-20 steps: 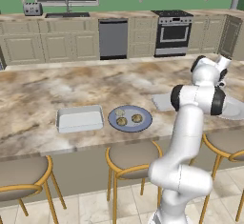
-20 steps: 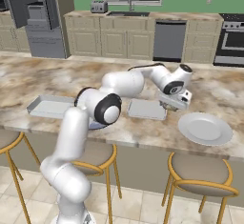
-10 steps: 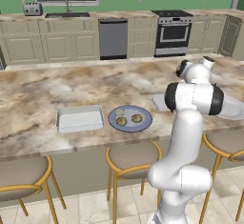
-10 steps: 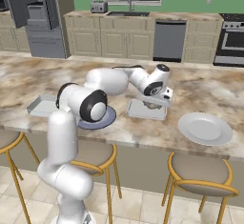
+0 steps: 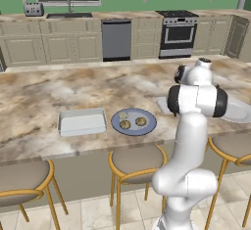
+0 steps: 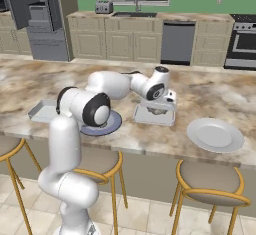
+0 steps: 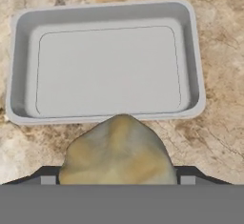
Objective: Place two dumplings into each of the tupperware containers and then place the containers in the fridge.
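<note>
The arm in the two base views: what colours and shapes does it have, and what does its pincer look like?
The arm is made of glossy white rounded tubular segments joined by dark grey to black round joint caps. It ends in a white hand with a boxy block, and the pincer has two small dark finger tips. No loose cables can be seen.

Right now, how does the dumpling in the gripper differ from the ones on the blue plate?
The held dumpling sits between the fingers of the gripper, in front of an empty container; the three other dumplings lie on the blue plate. The held one hangs above the counter; the others rest on the plate beside the second container. All are small tan lumps.
</note>
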